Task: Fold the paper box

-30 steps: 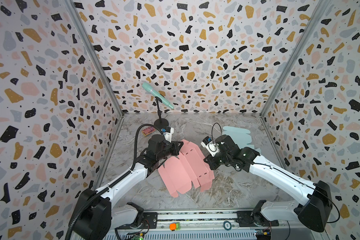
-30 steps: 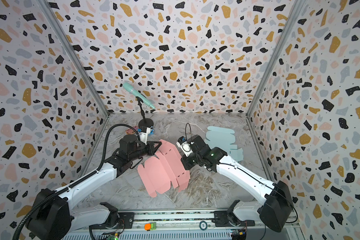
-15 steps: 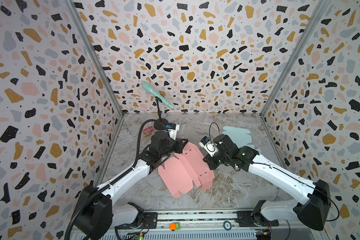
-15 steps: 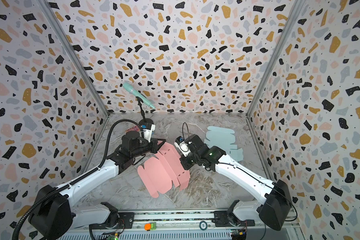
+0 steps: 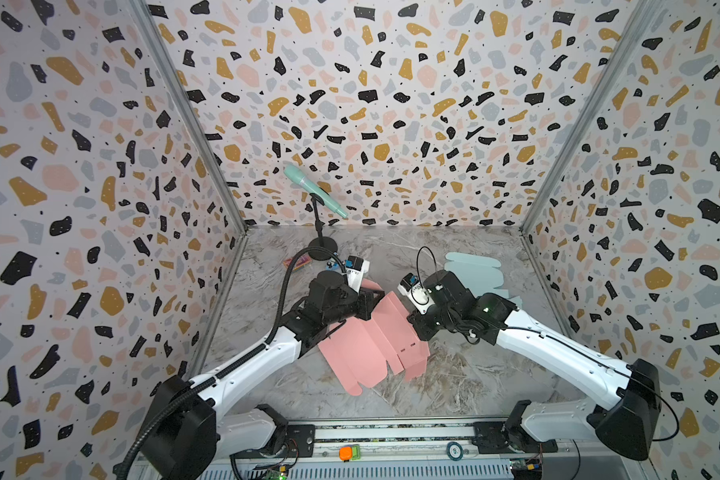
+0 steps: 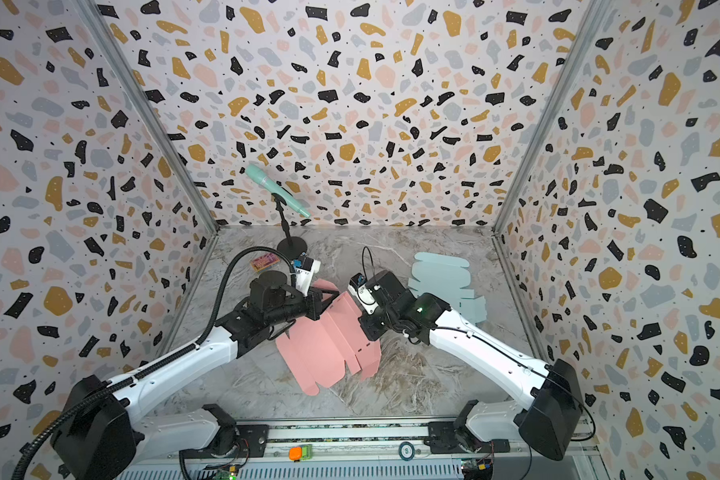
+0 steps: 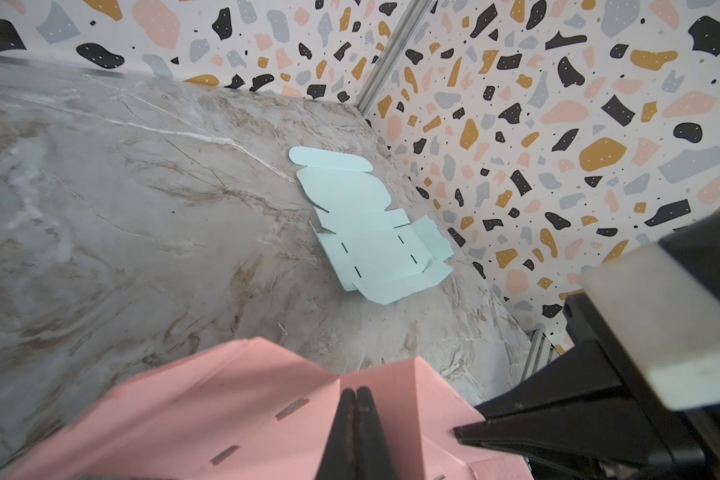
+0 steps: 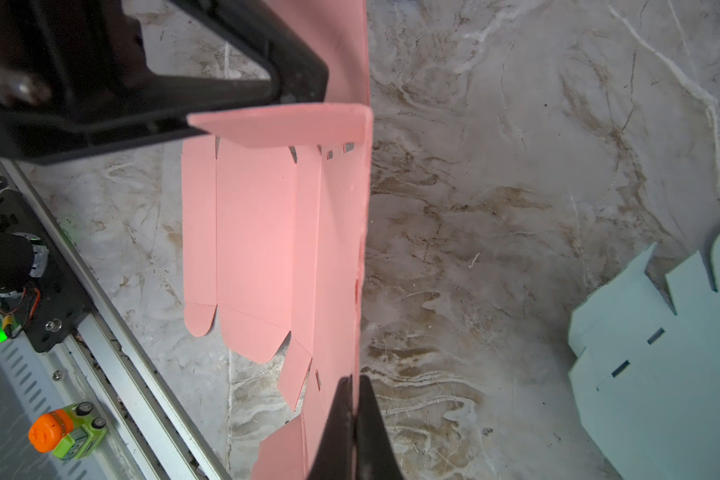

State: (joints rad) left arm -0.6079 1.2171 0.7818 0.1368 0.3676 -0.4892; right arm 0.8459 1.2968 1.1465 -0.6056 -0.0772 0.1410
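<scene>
The pink paper box [image 5: 366, 353] [image 6: 325, 353] lies partly unfolded in the middle of the table, its far side lifted. My left gripper [image 5: 377, 297] [image 6: 329, 297] [image 7: 355, 392] is shut on a raised flap at the box's far end. That flap [image 8: 283, 129] sticks out from its black fingers in the right wrist view. My right gripper [image 5: 418, 330] [image 6: 368, 332] [image 8: 354, 380] is shut on the edge of the upright pink side panel [image 8: 362, 232] on the box's right. The near flaps [image 8: 242, 332] rest flat on the table.
A light blue flat box cut-out [image 5: 474, 274] [image 7: 366, 224] [image 8: 661, 353] lies at the back right. A teal microphone [image 5: 314, 191] on a black stand is at the back left, a small coloured card [image 5: 297, 262] beside its base. An orange-green object [image 8: 65, 432] sits on the front rail.
My left gripper has moved right toward the middle and a little to the front, bringing the pink flap with it. The right gripper has barely shifted and keeps its hold.
</scene>
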